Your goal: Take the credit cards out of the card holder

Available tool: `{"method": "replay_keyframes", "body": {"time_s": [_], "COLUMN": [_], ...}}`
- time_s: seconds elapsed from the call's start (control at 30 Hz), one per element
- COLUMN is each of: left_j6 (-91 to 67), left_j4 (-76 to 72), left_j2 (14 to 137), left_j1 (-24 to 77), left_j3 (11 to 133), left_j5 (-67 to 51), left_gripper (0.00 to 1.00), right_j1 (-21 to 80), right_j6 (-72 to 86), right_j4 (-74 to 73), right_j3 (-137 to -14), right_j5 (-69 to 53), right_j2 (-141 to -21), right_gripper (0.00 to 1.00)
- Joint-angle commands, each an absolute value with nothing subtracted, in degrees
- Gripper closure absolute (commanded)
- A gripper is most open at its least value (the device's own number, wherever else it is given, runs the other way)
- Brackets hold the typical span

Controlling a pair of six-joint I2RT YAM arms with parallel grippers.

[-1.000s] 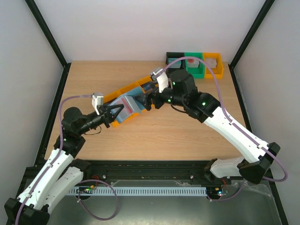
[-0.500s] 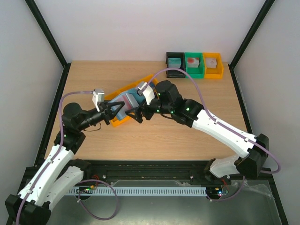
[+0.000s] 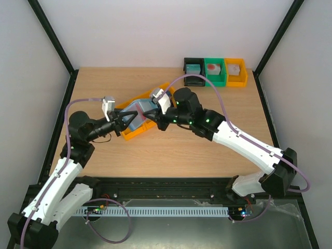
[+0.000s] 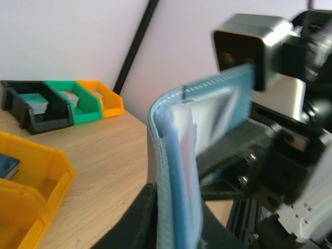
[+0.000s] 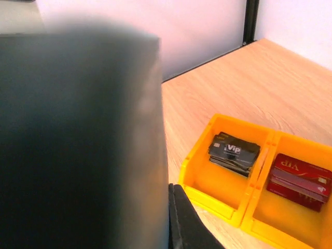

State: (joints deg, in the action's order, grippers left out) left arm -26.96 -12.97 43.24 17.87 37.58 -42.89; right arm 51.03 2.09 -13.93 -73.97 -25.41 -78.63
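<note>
A light-blue fabric card holder (image 3: 136, 112) stands raised above the wooden table (image 3: 171, 150), at about 9 o'clock from the table's middle in the overhead view. The left gripper (image 3: 126, 123) is clamped on its lower edge. In the left wrist view the card holder (image 4: 174, 171) rises upright from between the dark fingers, its clear pockets facing 3 o'clock. The right gripper (image 3: 150, 118) meets the holder from 3 o'clock. Its wrist view is mostly filled by a dark blur, with one black finger (image 5: 184, 223) at 6 o'clock, so I cannot tell whether its jaws are apart or together.

A row of orange plastic bins (image 3: 136, 133) lies just under the holder, running from 7 o'clock toward 1 o'clock. Credit cards lie in them: a stack of dark grey-black ones (image 5: 233, 153) in one compartment, red ones (image 5: 298, 174) in the next, and a blue card (image 4: 8, 166) in another.

At the table's 1 o'clock corner stand three small bins side by side: black (image 3: 194, 80), green (image 3: 215, 79) and orange (image 3: 236, 81).
</note>
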Motion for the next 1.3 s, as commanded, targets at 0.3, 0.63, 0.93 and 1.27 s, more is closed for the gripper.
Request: {"method": "replay_keyframes", "body": {"time_s": [0.3,0.63,0.93,1.27], "left_j6": [-26.2,-23.4,-25.0,-25.7], "left_j4": [-14.0,-17.5,-23.7,-25.6], "left_j2": [38.2,39.9,40.0,40.0], "left_j1": [10.9,10.8,13.6,13.8], "left_j3": [41.1,40.3,38.4,38.4], "left_j5": [-53.7,-48.6,-55.5,-51.5], "left_gripper": [0.42,0.42,0.25,0.51], "right_j1": [37.9,37.8,38.4,40.0], "right_j6": [4.6,10.2,12.2,11.3], "right_j4": [-8.8,-4.4,-3.1,-4.6], "right_j3": [-77.6,-78.8,-78.7,-79.3], "right_j5": [-60.1,-63.3,-58.3,-56.3], "right_j2": [-77.5,-79.7,-80.0,-80.4], "right_gripper": [0.98,0.98,0.98,0.98]}}
